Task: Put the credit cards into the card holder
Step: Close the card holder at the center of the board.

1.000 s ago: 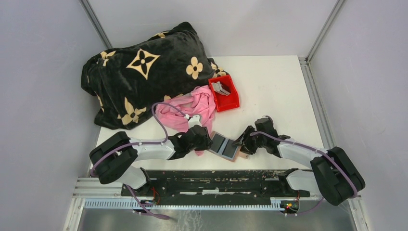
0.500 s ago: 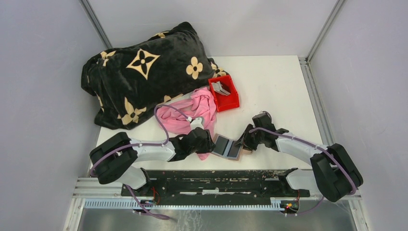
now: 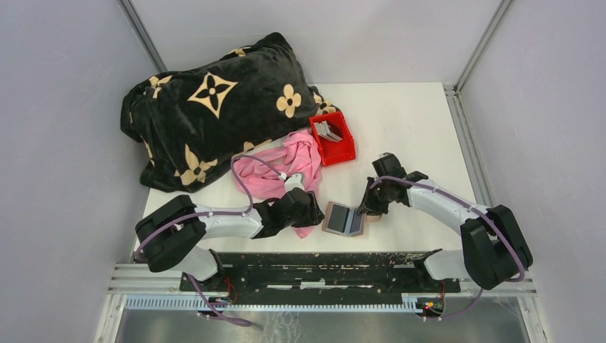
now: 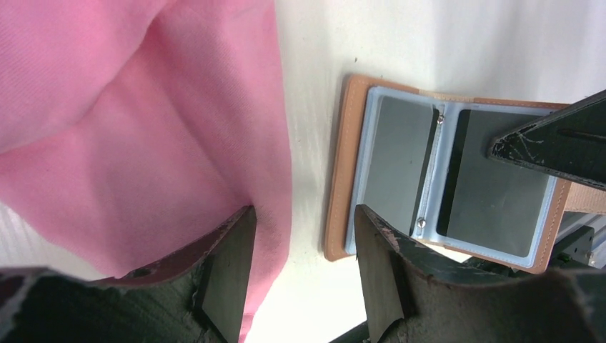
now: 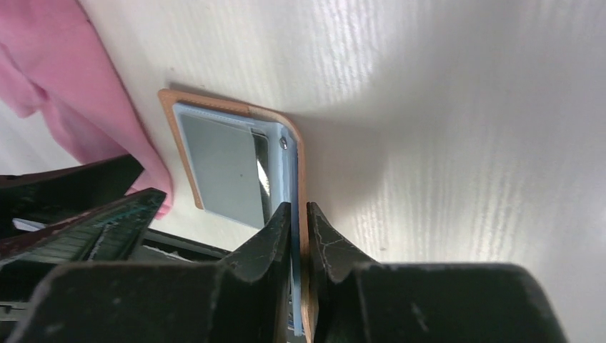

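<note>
The brown card holder (image 3: 341, 219) lies open near the table's front edge, its pale blue inner pockets (image 4: 443, 179) showing grey card faces. My right gripper (image 5: 299, 221) is shut on the holder's right half (image 5: 303, 171), pinching the leather and blue lining and holding that half tilted up. My left gripper (image 4: 304, 268) stands open just left of the holder (image 4: 341, 164), with bare table and the pink cloth's edge between its fingers and one finger against the pink cloth (image 4: 143, 121). More credit cards (image 3: 327, 130) stand in the red bin (image 3: 339, 151).
A pink cloth (image 3: 282, 168) lies beside the left gripper (image 3: 309, 209), partly under that arm. A black blanket with tan flowers (image 3: 214, 107) fills the back left. The right arm's finger (image 4: 557, 139) crosses the left wrist view over the holder.
The right gripper has closed on the holder's right half and tipped it up off the table. The left gripper has opened a little wider and sits clear of the holder's left edge.
</note>
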